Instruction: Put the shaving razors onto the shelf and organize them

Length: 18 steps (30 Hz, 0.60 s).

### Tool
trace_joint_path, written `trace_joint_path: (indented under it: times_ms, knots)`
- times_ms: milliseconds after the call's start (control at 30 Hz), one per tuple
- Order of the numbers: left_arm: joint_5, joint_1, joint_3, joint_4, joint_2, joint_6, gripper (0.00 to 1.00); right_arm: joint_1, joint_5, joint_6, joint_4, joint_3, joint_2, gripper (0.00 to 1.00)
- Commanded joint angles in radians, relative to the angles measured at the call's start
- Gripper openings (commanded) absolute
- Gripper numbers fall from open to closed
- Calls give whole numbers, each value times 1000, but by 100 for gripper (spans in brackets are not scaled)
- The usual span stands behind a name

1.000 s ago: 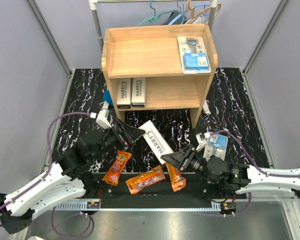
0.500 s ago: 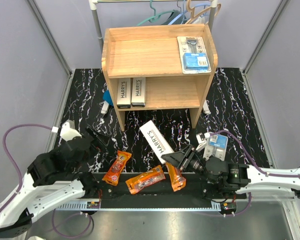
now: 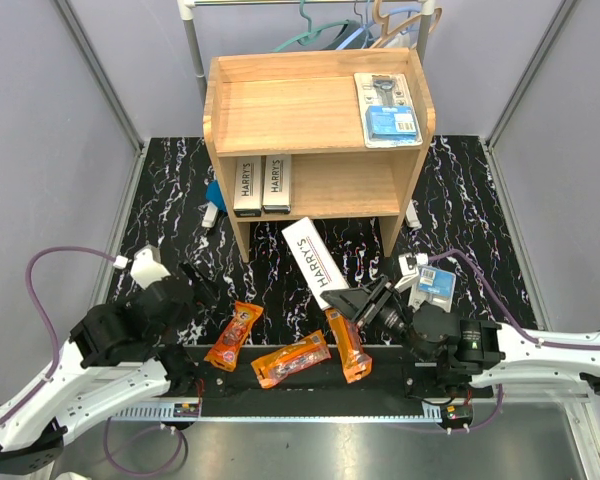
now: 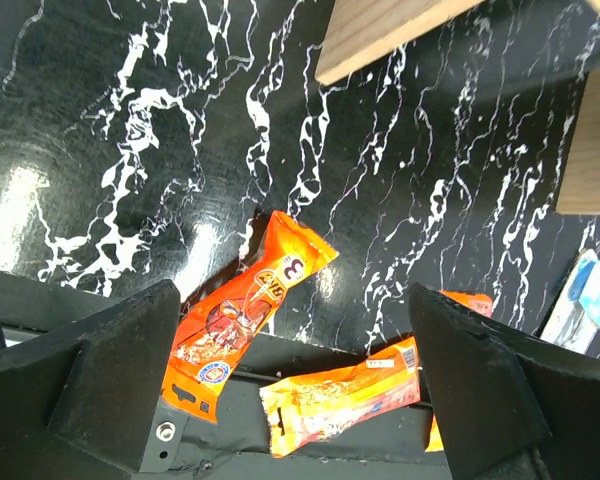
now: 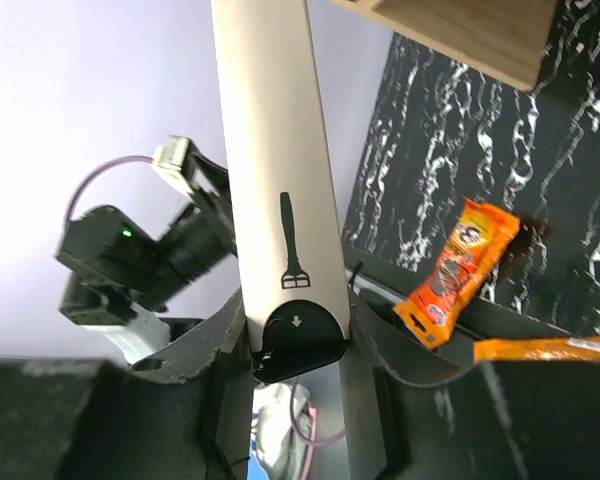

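The shelf [image 3: 310,100] is seen at the upper centre of the top view, on the black marbled worktop [image 3: 460,200]. On its lower tier, at the left, two HARRY'S boxes [image 3: 247,185] are laid side by side and touching. On its top tier, at the right, a blister pack [image 3: 387,108] is laid flat.

A third HARRY'S box [image 3: 315,262] is pinched at its near end by the right pincer [image 5: 295,340], whose fingers are pressed against the box's two sides. The box is held slantwise in the middle of the frame, with its far end pointed up and left, near the front of the shelf. That far end is clear of the worktop.

The left pincer [image 4: 292,295] is held at the lower left of the top view with its fingers spread wide and nothing between them.

Three packets are spread along the lower centre: the left orange packet [image 3: 233,335], the middle orange packet [image 3: 292,359] and the right orange packet [image 3: 347,345], the last just beside the right pincer. A second blister pack [image 3: 435,285] is seen on the worktop at the right, beside the right arm.
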Motion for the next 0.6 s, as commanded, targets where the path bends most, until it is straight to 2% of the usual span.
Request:
trace_joint_path:
  times_ms: [0, 100, 300, 567]
  knots:
    - [32, -1, -21, 74, -10, 23, 99, -17, 77, -52, 26, 94, 22, 15]
    - [41, -1, -18, 84, 1, 32, 99, -72, 13, -57, 23, 132, 52, 15]
    - [49, -1, -13, 94, 11, 40, 99, -243, -261, -35, 25, 209, 174, 14]
    - [69, -1, -12, 103, 2, 41, 99, -435, -421, -12, 78, 241, 273, 14]
